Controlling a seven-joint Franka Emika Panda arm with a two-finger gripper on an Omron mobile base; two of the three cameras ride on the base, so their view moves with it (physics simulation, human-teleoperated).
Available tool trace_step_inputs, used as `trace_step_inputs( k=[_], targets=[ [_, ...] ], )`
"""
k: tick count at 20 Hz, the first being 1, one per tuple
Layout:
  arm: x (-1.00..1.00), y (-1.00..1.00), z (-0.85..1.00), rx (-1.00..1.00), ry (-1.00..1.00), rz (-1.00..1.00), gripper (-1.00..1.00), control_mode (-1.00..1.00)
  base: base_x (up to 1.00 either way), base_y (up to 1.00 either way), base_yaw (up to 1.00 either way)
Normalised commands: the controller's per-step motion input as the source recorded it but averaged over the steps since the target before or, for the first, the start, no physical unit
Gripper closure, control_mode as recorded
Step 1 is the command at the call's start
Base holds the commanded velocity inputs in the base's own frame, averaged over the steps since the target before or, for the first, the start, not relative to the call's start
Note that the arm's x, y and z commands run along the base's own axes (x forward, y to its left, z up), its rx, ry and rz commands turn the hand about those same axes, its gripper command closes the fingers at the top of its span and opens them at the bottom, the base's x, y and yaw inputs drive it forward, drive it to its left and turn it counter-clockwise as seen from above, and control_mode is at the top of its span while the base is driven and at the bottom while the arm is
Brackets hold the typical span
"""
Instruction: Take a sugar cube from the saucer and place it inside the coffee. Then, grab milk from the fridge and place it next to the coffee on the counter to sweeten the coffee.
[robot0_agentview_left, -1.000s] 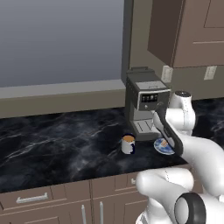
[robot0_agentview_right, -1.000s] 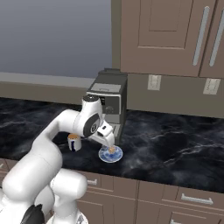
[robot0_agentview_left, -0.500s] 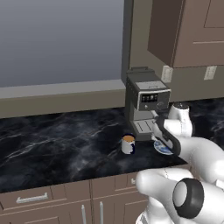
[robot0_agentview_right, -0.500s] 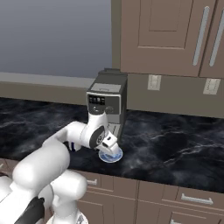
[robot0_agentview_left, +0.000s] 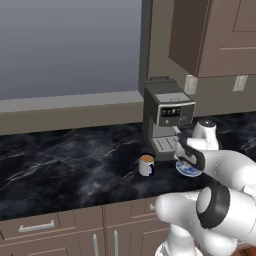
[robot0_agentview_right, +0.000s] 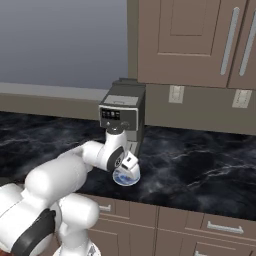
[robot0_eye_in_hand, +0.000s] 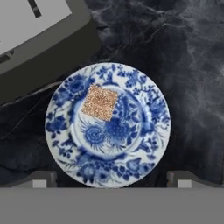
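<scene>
One tiny speckled tan sugar cube (robot0_eye_in_hand: 100, 102) lies flat on the single round blue-and-white patterned saucer (robot0_eye_in_hand: 144, 144), a little off its middle toward eleven o'clock as the hand camera sees it. The saucer sits on the black white-veined marble counter (robot0_agentview_left: 75, 170), just beside the foot of the one boxy dark grey coffee machine (robot0_agentview_left: 167, 116), whose base fills the hand view's ten o'clock corner. From the left base camera, one small white mug of brown coffee (robot0_agentview_left: 146, 164) stands on the counter at about nine o'clock from the saucer, near it but apart, in front of the machine's drip tray. The white arm's two-finger claw (robot0_eye_in_hand: 109, 179) hangs straight over the saucer, its two dark tips (robot0_eye_in_hand: 40, 178) spread as wide as the plate itself, one at each side of the rim near six o'clock, gripping nothing and touching neither cube nor saucer so far as I can tell.
</scene>
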Motion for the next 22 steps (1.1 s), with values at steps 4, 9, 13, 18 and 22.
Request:
trace_step_inputs(
  k=[4,9,13,18,22],
  targets=[
    [0.16,0.00,-0.03,0.00,0.00,0.00,-1.00,-1.00,0.00,0.00,0.00],
    [0.16,0.00,-0.07,0.00,0.00,0.00,-1.00,-1.00,0.00,0.00,0.00],
    [0.19,-0.06,-0.08,-0.01,0.00,0.00,-1.00,-1.00,0.00,0.00,0.00],
    [0.11,-0.09,-0.13,-0.01,0.00,0.00,-1.00,-1.00,0.00,0.00,0.00],
    [0.01,-0.07,-0.10,-0.01,0.00,0.00,-1.00,-1.00,0.00,0.00,0.00]
  ],
)
